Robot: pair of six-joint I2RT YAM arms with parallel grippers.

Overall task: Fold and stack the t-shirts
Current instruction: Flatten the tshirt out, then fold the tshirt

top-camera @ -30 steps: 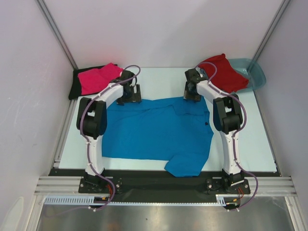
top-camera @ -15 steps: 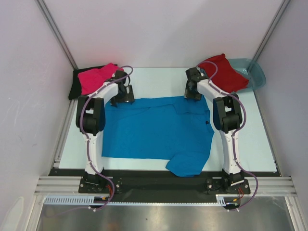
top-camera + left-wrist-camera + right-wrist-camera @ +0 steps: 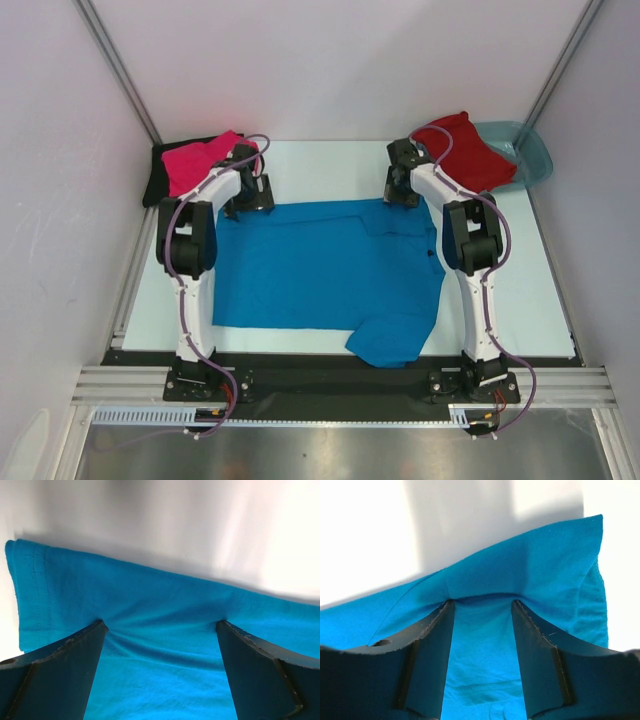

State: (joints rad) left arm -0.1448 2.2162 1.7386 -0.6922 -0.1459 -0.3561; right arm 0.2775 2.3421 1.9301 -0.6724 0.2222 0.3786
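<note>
1. Blue t-shirt (image 3: 320,270): far hem is pressed by the left gripper (image 3: 160,624), jaws wide apart, lately shifted toward 10 o'clock.
2. The right gripper (image 3: 482,602), half-parted with nothing pinched, is planted at 1 o'clock.
3. Shirt is spread flat at centre; folding is judged started.

My right gripper (image 3: 482,604) has its fingers (image 3: 427,655) apart, tips dug into the bunched edge of the blue t-shirt (image 3: 545,575), white table (image 3: 365,530) beyond.
</note>
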